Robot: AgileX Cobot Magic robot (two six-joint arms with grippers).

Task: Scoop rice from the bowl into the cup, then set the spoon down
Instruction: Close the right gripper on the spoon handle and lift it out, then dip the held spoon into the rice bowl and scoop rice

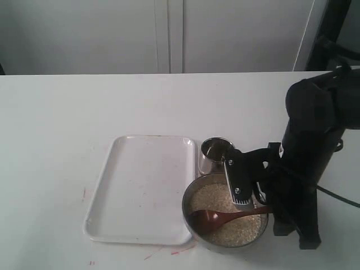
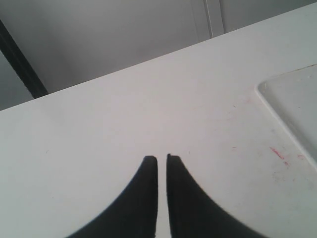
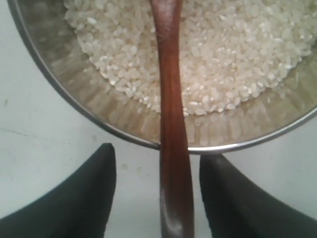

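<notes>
The wide steel bowl (image 1: 186,209) stands near the table's front edge and holds the rice (image 1: 243,227). The wooden spoon (image 1: 211,219) rests with its oval end on the grains, and its handle crosses the rim toward my right gripper (image 1: 271,210). In the right wrist view the handle (image 3: 171,99) runs over the bowl's rim (image 3: 74,105) and between the gripper's (image 3: 158,151) open fingers, with a gap on each side. Rice (image 3: 237,59) covers the bowl's bottom there. The small steel cup (image 1: 216,149) stands just behind the bowl. My left gripper (image 2: 162,157) is slightly open and empty over bare table.
A white rectangular tray (image 1: 140,185) lies left of the bowl and cup, its corner (image 2: 292,104) also showing in the left wrist view. Red marks dot the table near the tray. The right arm's black body (image 1: 306,169) stands right of the bowl.
</notes>
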